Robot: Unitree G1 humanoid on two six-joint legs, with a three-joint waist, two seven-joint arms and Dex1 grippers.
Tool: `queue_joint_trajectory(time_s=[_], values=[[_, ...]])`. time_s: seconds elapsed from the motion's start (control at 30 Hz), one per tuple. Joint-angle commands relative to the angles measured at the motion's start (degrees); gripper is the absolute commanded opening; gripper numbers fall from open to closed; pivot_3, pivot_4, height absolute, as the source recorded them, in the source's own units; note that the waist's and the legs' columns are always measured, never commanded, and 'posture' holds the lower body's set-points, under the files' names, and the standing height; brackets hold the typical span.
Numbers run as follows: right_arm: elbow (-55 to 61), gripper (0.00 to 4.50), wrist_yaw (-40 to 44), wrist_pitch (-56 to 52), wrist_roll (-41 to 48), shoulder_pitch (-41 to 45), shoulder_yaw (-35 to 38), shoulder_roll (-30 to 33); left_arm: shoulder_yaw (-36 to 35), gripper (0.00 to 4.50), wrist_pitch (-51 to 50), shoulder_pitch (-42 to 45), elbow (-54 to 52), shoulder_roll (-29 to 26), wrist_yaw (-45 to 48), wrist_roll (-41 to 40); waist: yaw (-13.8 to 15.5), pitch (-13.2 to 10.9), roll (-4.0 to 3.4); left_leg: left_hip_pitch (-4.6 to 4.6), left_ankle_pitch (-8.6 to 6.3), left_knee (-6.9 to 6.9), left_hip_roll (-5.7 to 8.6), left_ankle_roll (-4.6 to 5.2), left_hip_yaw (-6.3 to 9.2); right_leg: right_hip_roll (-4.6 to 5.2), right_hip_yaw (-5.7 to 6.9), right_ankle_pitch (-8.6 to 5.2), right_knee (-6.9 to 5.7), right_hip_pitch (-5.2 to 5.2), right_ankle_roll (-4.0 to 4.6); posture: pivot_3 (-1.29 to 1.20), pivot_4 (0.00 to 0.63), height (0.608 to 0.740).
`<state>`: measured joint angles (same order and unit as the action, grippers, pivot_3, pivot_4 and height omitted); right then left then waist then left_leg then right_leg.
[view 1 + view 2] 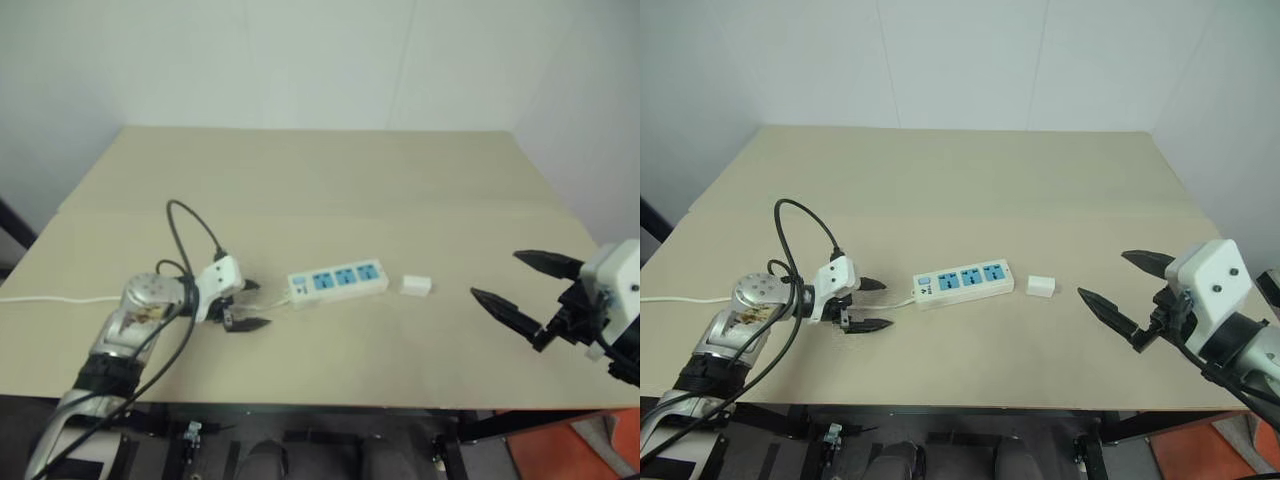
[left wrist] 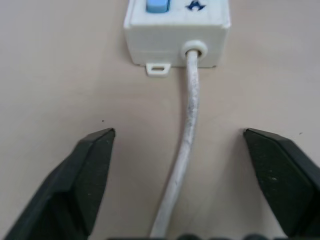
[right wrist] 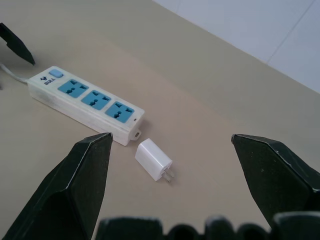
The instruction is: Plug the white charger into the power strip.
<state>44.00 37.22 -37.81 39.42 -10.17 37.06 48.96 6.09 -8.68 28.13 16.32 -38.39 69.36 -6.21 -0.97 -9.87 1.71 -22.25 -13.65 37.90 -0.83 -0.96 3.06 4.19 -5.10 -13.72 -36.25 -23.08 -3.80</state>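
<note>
1. Table – tan top, bears all items.

2. Power strip – landmark. Long white bar, 3 blue sockets in a row facing up, switch at the cord end. All sockets vacant. Lies flat, slightly skewed.

3. Cord – thin white, exits strip's switch end, runs between the L fingers w/o touching either.

4. R gripper – off the strip's far (no-cord) end, well apart, raised above table; jaws spread wide, nothing held.

5. L gripper – just beyond strip's cord end, low to table; jaws wide, nothing held, straddling the cord.

6. White charger – small block just off strip's far end, near but not touching. Lies on its side, prongs pointing away from the strip.

Step in hand (est.): grip strip's cord end w/ L gripper; not yet closed.

How to do well (est.):
- Grip the charger by its long flat sides, clear of the prongs.
- Block is small and light, may skid; close centred.
- Turn prongs down before approaching socket; nearest socket is the far-end one.
- L gripper could pin the strip's cord end during insertion, since the strip is loose and may slide or tip.
</note>
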Motion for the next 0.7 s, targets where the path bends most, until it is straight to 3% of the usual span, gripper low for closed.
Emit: queue_joint_trajectory(time_s=[0.03,0.27,0.7], values=[[1.79,4.50,-0.77,-0.15,0.33,-0.19,2.01,0.23,-3.06,4.47,0.62,1.15,-2.37,1.32,2.64,-6.30,0.01,0.00,0.00,-0.01,0.00,0.00,0.00,0.00,0.00,0.00,0.01,0.00,0.01,0.00,0.00,0.00,0.150,0.740],[2.44,4.50,-1.44,-0.24,0.58,-0.85,2.54,0.07,-5.37,4.47,7.57,2.15,2.06,10.56,-0.98,-10.13,0.21,0.00,0.01,-0.02,0.00,0.02,0.02,0.00,0.01,0.02,0.02,0.02,0.01,0.01,0.01,0.00,0.150,0.740],[3.10,4.50,-2.08,-0.04,1.29,-1.12,2.90,-0.22,-1.91,4.47,20.15,10.31,23.57,14.94,2.90,-5.20,0.10,0.00,0.01,-0.04,0.00,0.02,0.03,0.00,0.02,-0.01,0.01,0.02,0.04,0.01,0.01,0.00,0.150,0.740]])
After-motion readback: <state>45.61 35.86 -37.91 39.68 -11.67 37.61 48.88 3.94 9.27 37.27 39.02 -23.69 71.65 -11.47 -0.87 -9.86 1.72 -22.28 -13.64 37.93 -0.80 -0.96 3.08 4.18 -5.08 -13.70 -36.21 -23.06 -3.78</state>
